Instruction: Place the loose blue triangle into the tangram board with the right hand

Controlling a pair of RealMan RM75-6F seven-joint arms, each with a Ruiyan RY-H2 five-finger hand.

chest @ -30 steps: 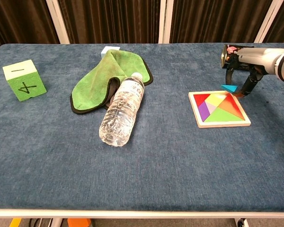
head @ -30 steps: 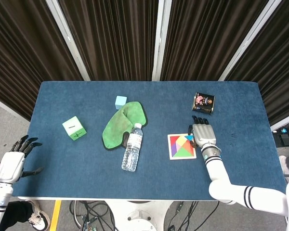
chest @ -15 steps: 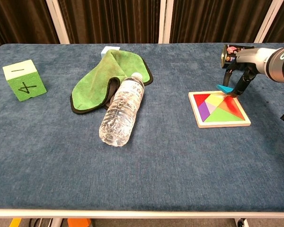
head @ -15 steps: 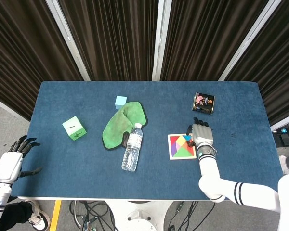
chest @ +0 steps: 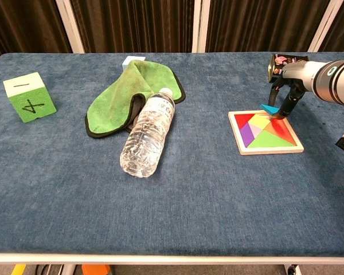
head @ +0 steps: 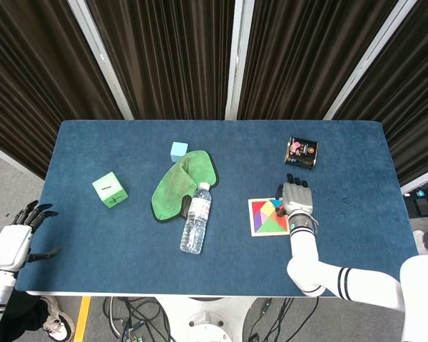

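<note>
The tangram board [head: 261,228] [chest: 268,149] lies right of the table's middle, filled with coloured pieces. The blue triangle [chest: 269,109] [head: 279,204] hangs tilted over the board's far edge, pinched at the fingertips [chest: 284,109] of my right hand [head: 297,197] [chest: 288,86]. That hand hovers at the board's far right corner. My left hand [head: 16,241] hangs off the table's front left edge with fingers spread, holding nothing; the chest view does not show it.
A water bottle [chest: 148,134] lies on its side left of the board, beside a green cloth [chest: 125,96]. A green cube [chest: 29,96] sits far left, a small light-blue block [head: 178,151] behind the cloth, and a black packet [head: 301,152] behind my right hand.
My right hand has barely moved, still holding the blue triangle near the board's far right corner. The left hand has stayed put.
</note>
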